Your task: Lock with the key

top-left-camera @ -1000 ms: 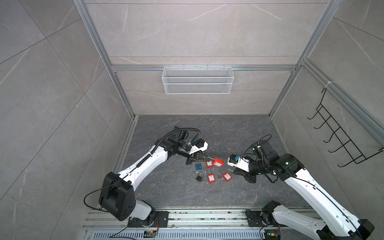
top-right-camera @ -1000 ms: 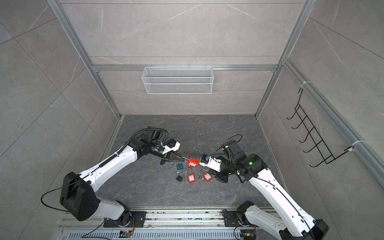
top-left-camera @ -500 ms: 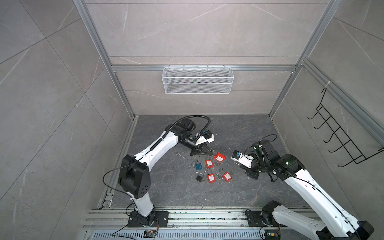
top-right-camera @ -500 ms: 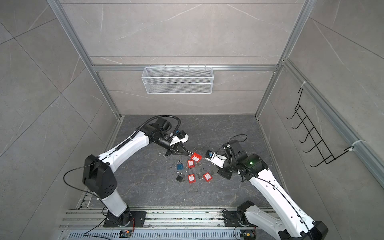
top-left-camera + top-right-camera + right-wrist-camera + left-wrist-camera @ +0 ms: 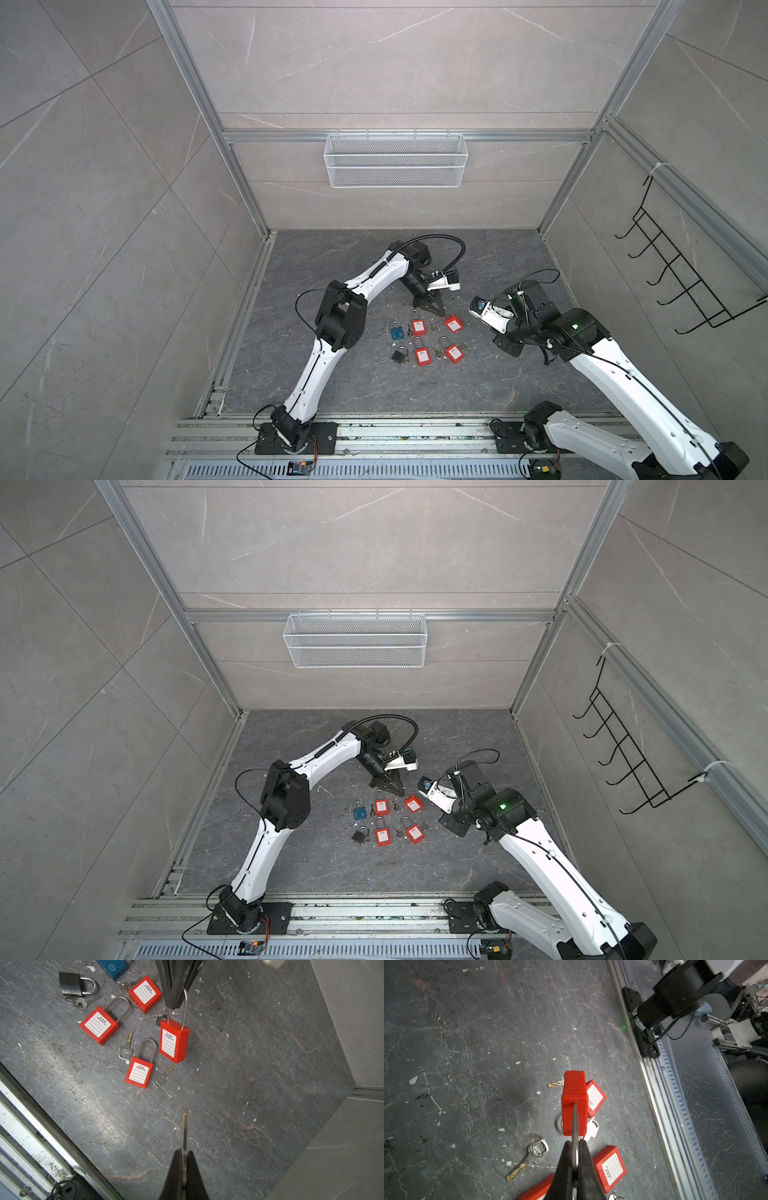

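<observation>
Key (image 5: 185, 1126) pinched edge-on in the right gripper (image 5: 184, 1152), whose black fingers are pressed together on its head. The brass-coloured blade points toward a red padlock (image 5: 174, 1043) and does not touch it; bare grey floor (image 5: 374, 395) shows between the two.

The red padlock hangs by its steel shackle (image 5: 575, 1126) from the left gripper (image 5: 575, 1144), whose fingers are clamped on the top of the loop. Its body is tilted, its white label faces the right wrist camera, and it appears to hang clear of the floor.

In both top views the red padlock sits at about 2 o'clock from the middle of a cluster of locks, under the left arm's reach. The right gripper is at about 3 o'clock from that cluster, well apart from it.

Three spare red padlocks (image 5: 422, 356) lie flat on the floor, label side up. A blue padlock (image 5: 397, 332) lies at 10 o'clock in the cluster and a dark padlock (image 5: 400, 355) at 8 o'clock. Loose keys (image 5: 125, 1050) are scattered among them, some just beside the lock bodies.

A white wire basket (image 5: 395, 166) hangs on the back wall at 12 o'clock, and a black hook rack (image 5: 681, 274) is fixed to the side wall at 3 o'clock.
</observation>
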### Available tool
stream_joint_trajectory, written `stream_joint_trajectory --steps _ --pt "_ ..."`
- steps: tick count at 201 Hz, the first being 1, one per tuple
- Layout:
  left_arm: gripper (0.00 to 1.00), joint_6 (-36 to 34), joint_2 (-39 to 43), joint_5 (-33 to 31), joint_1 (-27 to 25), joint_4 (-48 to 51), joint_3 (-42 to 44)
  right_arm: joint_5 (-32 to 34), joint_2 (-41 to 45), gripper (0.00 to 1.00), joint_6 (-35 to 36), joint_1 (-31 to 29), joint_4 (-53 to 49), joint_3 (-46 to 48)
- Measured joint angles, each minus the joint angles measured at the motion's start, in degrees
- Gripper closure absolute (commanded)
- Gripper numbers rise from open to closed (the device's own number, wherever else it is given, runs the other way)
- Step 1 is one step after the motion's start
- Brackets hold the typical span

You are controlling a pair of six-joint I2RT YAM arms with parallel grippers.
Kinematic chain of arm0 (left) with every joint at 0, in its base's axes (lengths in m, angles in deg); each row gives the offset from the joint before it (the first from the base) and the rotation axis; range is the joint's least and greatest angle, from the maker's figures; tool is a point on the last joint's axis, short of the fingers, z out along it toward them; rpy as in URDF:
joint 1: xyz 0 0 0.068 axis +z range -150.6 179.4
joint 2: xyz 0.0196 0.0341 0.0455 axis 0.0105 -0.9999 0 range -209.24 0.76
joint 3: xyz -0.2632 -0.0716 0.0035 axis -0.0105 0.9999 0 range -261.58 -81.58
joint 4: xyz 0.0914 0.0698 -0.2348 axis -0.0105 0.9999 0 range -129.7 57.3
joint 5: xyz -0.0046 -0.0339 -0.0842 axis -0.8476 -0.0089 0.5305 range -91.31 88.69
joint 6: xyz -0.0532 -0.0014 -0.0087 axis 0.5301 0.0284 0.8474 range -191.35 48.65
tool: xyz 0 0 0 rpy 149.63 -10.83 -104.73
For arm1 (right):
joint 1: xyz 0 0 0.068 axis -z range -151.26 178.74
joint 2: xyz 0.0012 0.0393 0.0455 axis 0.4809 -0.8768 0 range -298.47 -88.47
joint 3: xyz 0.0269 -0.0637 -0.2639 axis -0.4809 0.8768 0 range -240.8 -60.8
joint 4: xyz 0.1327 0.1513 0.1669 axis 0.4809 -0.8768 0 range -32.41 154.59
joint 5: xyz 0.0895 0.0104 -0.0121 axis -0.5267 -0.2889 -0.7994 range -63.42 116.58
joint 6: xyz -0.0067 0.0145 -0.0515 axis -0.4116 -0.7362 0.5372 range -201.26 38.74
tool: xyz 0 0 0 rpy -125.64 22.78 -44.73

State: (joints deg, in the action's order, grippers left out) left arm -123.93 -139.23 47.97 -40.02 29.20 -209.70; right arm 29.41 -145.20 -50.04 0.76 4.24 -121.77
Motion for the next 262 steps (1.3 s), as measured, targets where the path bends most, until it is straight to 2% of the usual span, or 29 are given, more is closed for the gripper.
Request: stream_joint_trajectory --steps 29,79,160,182,195,207,262 --pt "1.00 1.5 -4.4 -2.5 -0.2 1.0 -4.3 -0.7 0.0 1.00 -0.6 0.0 0.0 0.4" --pt "1.00 1.7 -7.0 -5.7 -0.2 3.5 -8.3 -1.8 -0.1 1.00 -2.2 0.0 0.2 1.9" --pt "1.00 0.5 -9.0 -6.0 -0.3 8.1 -10.9 -2.6 -2.4 1.00 -4.7 0.0 1.6 2.8" --pt "0.86 0.7 -9.0 -7.0 -0.5 8.0 -11.1 -2.6 -2.4 1.00 -5.4 0.0 2.3 3.4" --pt "0.84 1.1 -9.0 -8.7 -0.6 7.6 -11.1 -2.7 -2.4 1.00 -5.9 0.0 2.7 3.9" --pt "0.78 1.3 -9.2 -10.0 -0.8 7.0 -11.1 -2.9 -2.4 1.00 -6.4 0.0 3.3 4.5" --pt "0.70 3.1 -9.5 -13.6 -1.0 2.4 -11.1 -4.0 -3.3 1.00 -8.7 0.0 5.8 6.0"
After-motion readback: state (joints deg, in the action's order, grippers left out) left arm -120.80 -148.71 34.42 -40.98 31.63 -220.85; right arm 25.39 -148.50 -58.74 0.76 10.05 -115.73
